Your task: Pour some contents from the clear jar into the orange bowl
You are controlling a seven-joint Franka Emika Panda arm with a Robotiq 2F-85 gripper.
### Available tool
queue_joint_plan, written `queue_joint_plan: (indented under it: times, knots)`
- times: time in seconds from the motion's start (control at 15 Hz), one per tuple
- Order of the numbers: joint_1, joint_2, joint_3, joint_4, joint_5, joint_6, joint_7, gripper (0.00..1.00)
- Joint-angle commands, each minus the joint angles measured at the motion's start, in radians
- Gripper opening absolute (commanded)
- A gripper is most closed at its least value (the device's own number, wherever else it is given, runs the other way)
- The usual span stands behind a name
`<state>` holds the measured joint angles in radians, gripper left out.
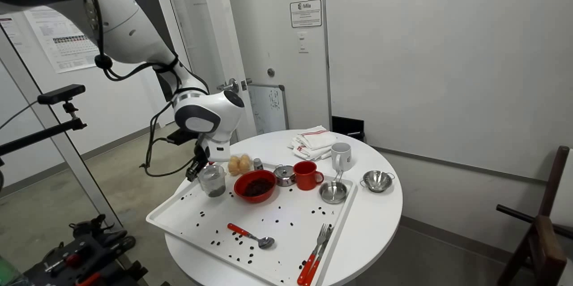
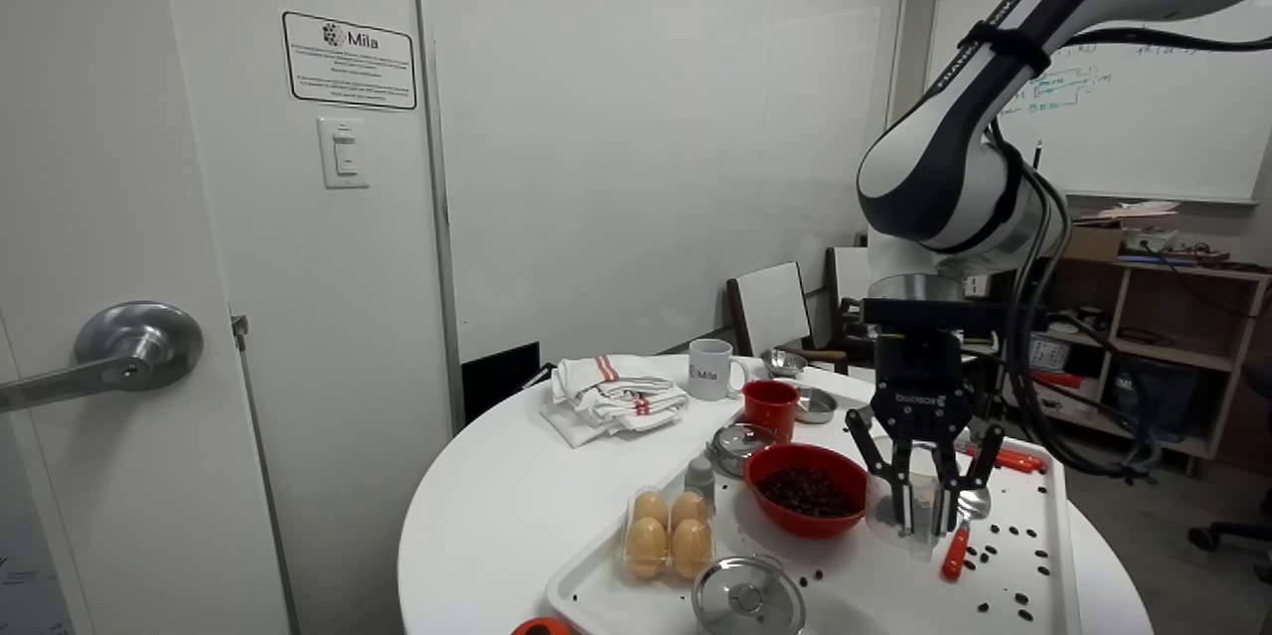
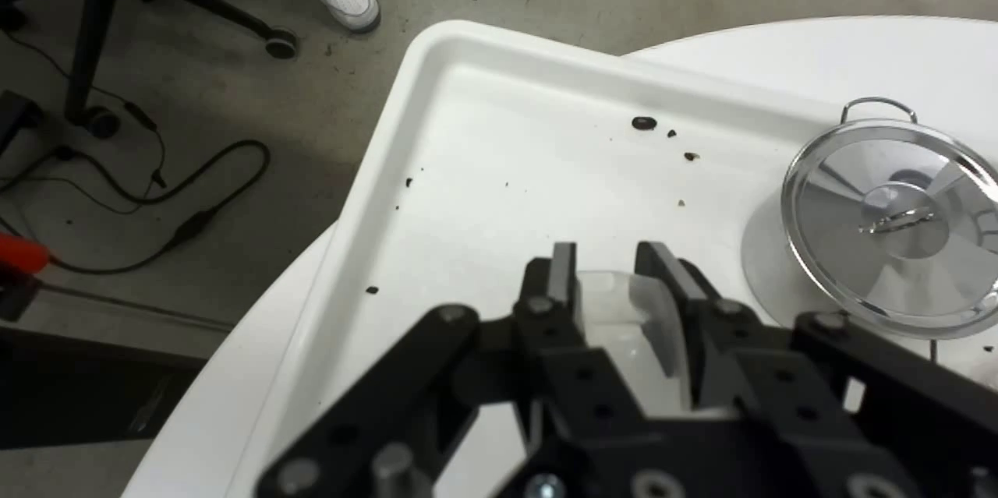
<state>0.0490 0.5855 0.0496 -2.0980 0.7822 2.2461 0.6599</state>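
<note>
Two black fingers (image 2: 903,506) of the end effector (image 2: 924,521) stand only narrowly apart, pinching a translucent handle-like part (image 3: 614,303) of the short clear cylindrical jar (image 1: 212,181); in the wrist view that part fills the gap between them. The jar looks about upright over the white rectangular tray (image 1: 304,236), though whether its base touches the tray cannot be told. In both exterior views it is just beside the wide red round bowl (image 1: 255,198), which holds dark brown beans (image 2: 810,491).

In the wrist view, a broad stretch of tray floor, sprinkled with dark bits (image 3: 644,123), lies between the fingertips and the tray's raised, rounded corner, which juts past the edge of the round white tabletop (image 3: 819,46). At the right of that view a shiny lidded metal pot (image 3: 897,225) stands near the fingers. Right of the bowl, in an exterior view, are a small lidded metal pot (image 1: 285,175) and a red mug (image 1: 306,175), and a red-handled silver spoon (image 1: 248,234) lies on the tray, apart from jar and bowl.
</note>
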Motion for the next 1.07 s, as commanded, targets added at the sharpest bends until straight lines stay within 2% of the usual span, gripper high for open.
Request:
queue_joint_plan:
  times: [0.0, 0.67, 0.73, 0.8, 0.87, 1.0]
  knots:
    - [-0.022, 0.039, 0.012, -0.009, 0.103, -0.013, -0.068, 0.08]
    - [-0.024, 0.177, -0.024, 0.02, 0.197, -0.028, -0.091, 0.08]
    - [-0.024, 0.186, -0.028, 0.026, 0.195, -0.035, -0.084, 0.33]
    - [-0.024, 0.191, -0.03, 0.028, 0.196, -0.039, -0.083, 0.51]
    - [-0.003, 0.169, -0.039, 0.004, 0.183, -0.017, -0.071, 0.3]
    - [-0.005, 0.18, -0.042, 0.009, 0.184, -0.023, -0.071, 0.46]
